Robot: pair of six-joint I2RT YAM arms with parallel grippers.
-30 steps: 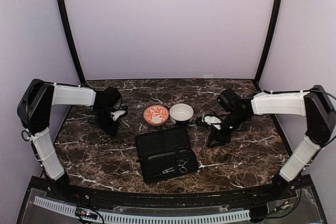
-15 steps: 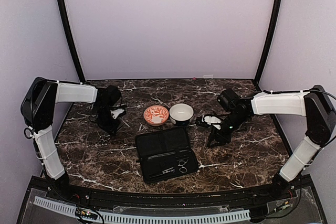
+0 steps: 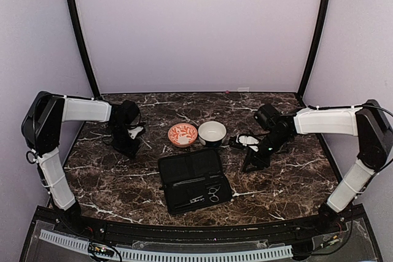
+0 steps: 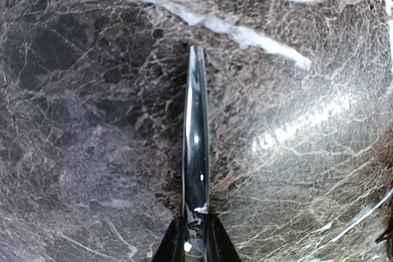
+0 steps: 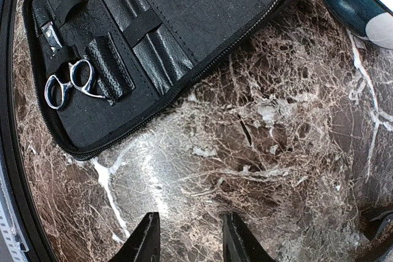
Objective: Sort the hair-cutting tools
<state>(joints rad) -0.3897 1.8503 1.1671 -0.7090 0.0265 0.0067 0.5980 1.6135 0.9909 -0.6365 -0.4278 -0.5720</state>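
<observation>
Steel tool [image 4: 195, 145]: slim blade, pinched at its near end by left gripper [image 4: 194, 246], low over marble table [image 4: 73, 121], probably gripped endwise for carrying.
Right gripper [image 5: 191, 240]: fingers spread, empty, poised beside case [image 5: 184, 23], likely for scissors [image 5: 67, 84] strapped inside.

You are seeing the black case [image 3: 193, 179] lying open between the left fingers [image 3: 126, 150] and right fingers [image 3: 249, 165], scissors [image 3: 213, 193] inside; orange bowl [image 3: 182, 134] and white bowl [image 3: 212, 132] are sitting behind.

Left claw [image 4: 196, 242] pinches slim metal tool [image 4: 195, 139] (scissors [image 5: 70, 84] cased).
</observation>
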